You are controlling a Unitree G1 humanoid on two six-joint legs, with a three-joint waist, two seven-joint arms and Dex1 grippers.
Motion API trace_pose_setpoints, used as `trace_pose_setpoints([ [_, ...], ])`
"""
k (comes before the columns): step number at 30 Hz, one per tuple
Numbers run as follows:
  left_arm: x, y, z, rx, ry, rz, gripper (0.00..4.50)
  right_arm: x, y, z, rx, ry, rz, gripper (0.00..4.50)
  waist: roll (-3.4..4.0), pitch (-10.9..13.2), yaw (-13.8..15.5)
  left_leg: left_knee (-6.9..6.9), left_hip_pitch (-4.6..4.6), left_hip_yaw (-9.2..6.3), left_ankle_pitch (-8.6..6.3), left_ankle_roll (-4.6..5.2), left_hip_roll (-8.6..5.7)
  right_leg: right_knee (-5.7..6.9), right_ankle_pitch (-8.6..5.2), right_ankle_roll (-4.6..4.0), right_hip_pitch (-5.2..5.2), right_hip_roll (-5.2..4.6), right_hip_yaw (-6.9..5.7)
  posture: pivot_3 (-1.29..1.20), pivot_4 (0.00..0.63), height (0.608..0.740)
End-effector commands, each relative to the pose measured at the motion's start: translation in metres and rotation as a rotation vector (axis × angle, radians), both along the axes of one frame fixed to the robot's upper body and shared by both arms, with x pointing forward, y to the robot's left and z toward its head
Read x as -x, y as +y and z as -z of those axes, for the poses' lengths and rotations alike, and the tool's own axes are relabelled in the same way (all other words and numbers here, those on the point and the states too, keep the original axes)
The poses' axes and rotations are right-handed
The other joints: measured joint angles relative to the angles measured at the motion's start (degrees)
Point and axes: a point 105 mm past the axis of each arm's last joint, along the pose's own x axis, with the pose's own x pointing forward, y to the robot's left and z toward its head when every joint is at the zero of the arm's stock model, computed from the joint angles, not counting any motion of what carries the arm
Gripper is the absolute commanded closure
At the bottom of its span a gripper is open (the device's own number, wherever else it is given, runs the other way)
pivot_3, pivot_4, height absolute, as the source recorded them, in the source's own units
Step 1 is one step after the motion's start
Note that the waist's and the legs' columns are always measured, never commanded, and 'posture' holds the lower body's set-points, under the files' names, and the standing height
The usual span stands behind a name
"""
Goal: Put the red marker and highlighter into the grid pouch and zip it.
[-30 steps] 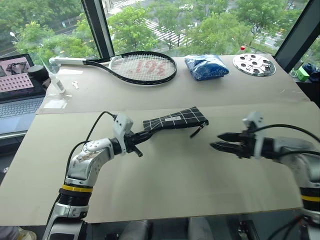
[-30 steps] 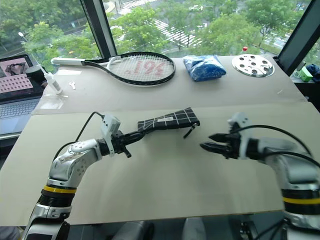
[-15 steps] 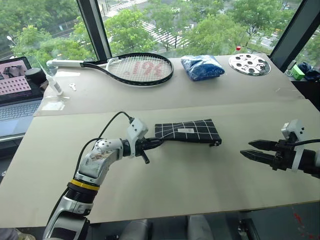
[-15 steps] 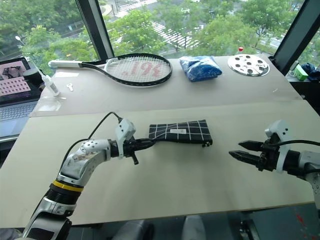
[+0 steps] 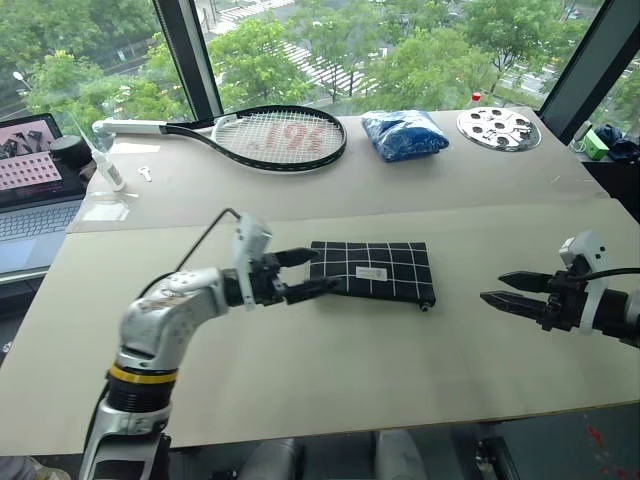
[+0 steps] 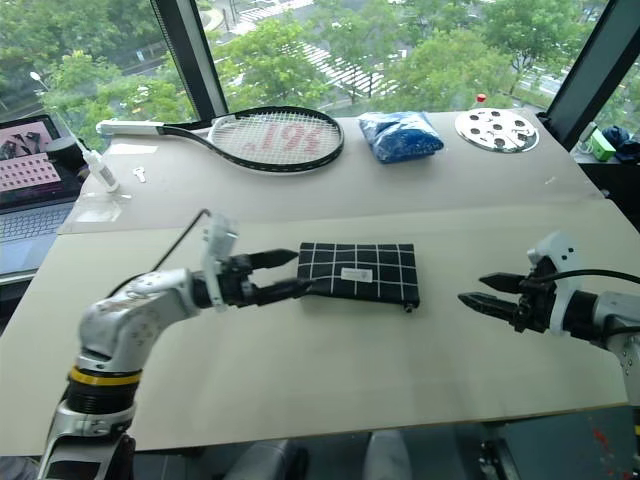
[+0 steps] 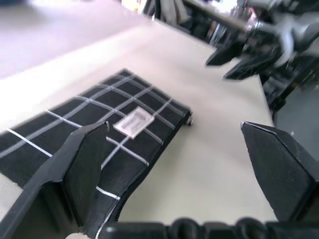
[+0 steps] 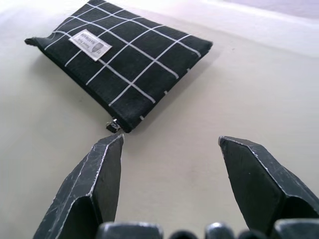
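The grid pouch (image 5: 372,272) lies flat on the table, white label up, with its zip pull (image 8: 113,125) at the near right corner. My left gripper (image 5: 325,268) is open at the pouch's left end, a little above the table, its fingers either side of that edge with nothing held. In the left wrist view the pouch (image 7: 99,144) lies just beyond the spread fingers. My right gripper (image 5: 492,286) is open and empty, well to the right of the pouch and pointing toward it (image 8: 124,55). The red marker and the highlighter are out of view.
Along the far side of the table lie a tennis racket (image 5: 270,135), a blue wrinkled bag (image 5: 410,133) and a round metal disc (image 5: 500,128). A laptop (image 5: 30,190) and a small bottle (image 5: 105,160) are at the far left.
My left gripper opened and let go of the pouch, which dropped from a raised tilt to lie flat. The left hand rose and drew back slightly. The right gripper moved out to the right.
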Motion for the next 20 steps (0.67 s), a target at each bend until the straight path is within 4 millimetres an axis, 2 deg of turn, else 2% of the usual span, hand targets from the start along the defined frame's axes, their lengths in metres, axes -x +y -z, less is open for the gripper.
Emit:
trace_pose_setpoints([
  [1,-0.002,0.051,-0.009,0.035,-0.012,-0.171,0.01,0.001,-0.004,-0.02,0.003,-0.079,-0.012,1.1,0.0,0.0,-0.1,-0.01,0.03,0.01,0.0,0.0,0.02,0.01,0.01,-0.01,0.0,0.01,0.0,0.0,0.15,0.74],
  [4,0.001,0.086,0.006,-0.019,0.026,-0.303,0.01,-0.004,-0.006,-0.015,0.005,-0.092,0.01,1.1,0.01,0.0,-0.3,-0.04,0.09,0.02,-0.04,0.04,0.05,0.01,0.02,-0.03,0.0,0.01,0.0,0.0,0.15,0.74],
  [9,0.005,0.113,0.013,-0.029,0.028,-0.43,0.01,-0.016,0.001,-0.002,-0.044,-0.096,0.044,1.1,-0.01,0.0,0.1,-0.05,0.13,0.05,-0.06,0.06,0.08,-0.02,0.06,-0.09,0.02,0.01,-0.01,0.0,0.15,0.74],
  [20,0.02,0.144,0.025,-0.041,0.059,-0.577,0.01,-0.034,0.013,0.002,-0.086,-0.108,0.031,1.1,0.0,0.0,-0.2,-0.1,0.27,0.09,-0.13,0.02,0.22,-0.02,0.08,-0.14,0.0,0.07,-0.02,0.0,0.15,0.74],
])
